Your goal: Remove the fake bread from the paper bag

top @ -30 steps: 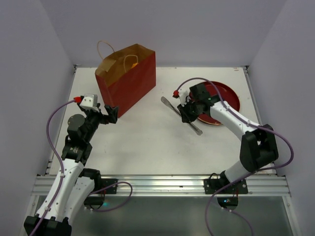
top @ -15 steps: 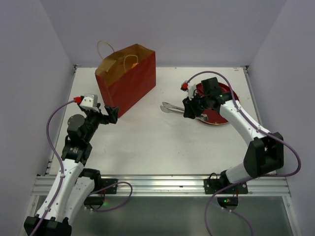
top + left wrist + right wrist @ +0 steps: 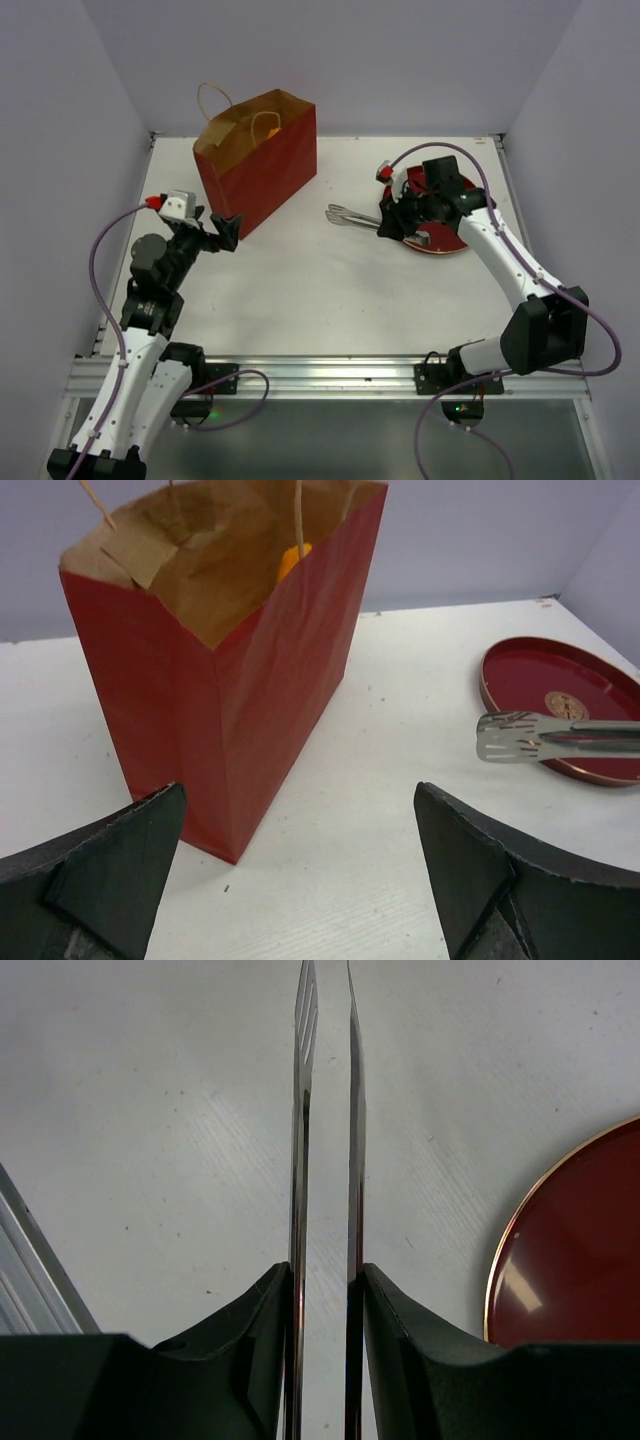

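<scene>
The red paper bag point(image 3: 262, 172) stands upright at the back left, its mouth open and its brown inside showing. One orange piece of fake bread point(image 3: 268, 129) peeks above the bag's rim and also shows in the left wrist view point(image 3: 291, 561). The rest of the bread is hidden inside. My left gripper point(image 3: 225, 228) is open and empty, raised beside the bag's near corner point(image 3: 225, 810). My right gripper point(image 3: 390, 222) is shut on metal tongs point(image 3: 349, 214), held level and pointing left toward the bag. The tong blades point(image 3: 301, 1110) stand slightly apart and hold nothing.
A round red plate point(image 3: 462, 198) with a gold centre mark lies at the right, under my right wrist; it also shows in the left wrist view point(image 3: 535, 675) and in the right wrist view point(image 3: 580, 1250). Grey walls close off the table's back and sides.
My right arm has swung the tongs from pointing diagonally to pointing left, and its wrist has moved back over the plate. The left arm and the bag have barely moved.
</scene>
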Robot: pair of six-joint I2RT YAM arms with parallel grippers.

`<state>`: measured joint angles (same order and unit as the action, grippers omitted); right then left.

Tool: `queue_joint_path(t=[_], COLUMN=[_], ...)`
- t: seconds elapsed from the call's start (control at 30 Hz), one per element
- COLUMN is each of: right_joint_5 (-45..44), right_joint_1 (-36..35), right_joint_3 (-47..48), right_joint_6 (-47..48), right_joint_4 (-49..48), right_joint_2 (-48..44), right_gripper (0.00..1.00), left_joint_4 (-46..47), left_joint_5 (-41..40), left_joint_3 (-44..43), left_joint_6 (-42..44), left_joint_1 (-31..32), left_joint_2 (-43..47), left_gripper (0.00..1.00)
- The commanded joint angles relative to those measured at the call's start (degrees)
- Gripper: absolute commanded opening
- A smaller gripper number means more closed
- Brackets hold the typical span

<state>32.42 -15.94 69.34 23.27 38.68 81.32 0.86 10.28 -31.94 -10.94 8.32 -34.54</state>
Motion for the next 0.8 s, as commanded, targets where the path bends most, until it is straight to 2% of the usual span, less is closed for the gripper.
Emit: queue_joint_path(t=[0.0,0.13,0.3,0.4,0.43,0.57,0.77], right_joint_5=[4.31,9.14,19.33,23.37,24.17,25.41,26.99], right_joint_1=[0.82,2.49,6.44,8.03,8.21,8.56,9.97], right_joint_3=[3.69,2.91,-1.12,-2.89,-3.16,-4.39,-4.30], right_joint_6=[1.61,0.64,-2.87,-4.19,-4.72,-5.42,-5.34], right_joint_4=[1.49,1.40,-1.84,-2.99,-3.34,-4.22,-3.96], right_joint_2=[-3.71,-5.29,-6.61,-7.40,-8.01,-10.12,-11.97], right_gripper=[0.37,0.36,0.35,0.34,0.33,0.33,0.33], left_joint_4=[0.03,-8.84,-13.51,-16.67,-18.77,-21.08,-23.18], left_joint_5=[-0.78,-4.30,-6.59,-3.53,-0.91,7.63,16.34], left_joint_3=[-9.23,-22.17,-34.66,-43.44,-48.25,-57.76,-68.76], left_joint_6=[-0.57,-0.93,-0.14,0.48,0.65,-0.48,-4.18], left_joint_1=[-0.23,-0.23,-1.02,-3.21,-3.91,-9.01,-16.48], left_joint_2=[-0.87,-8.94,-22.21,-31.44,-36.68,-48.40,-62.38], left_gripper=[0.99,0.98,0.95,0.96,0.95,0.96,0.87])
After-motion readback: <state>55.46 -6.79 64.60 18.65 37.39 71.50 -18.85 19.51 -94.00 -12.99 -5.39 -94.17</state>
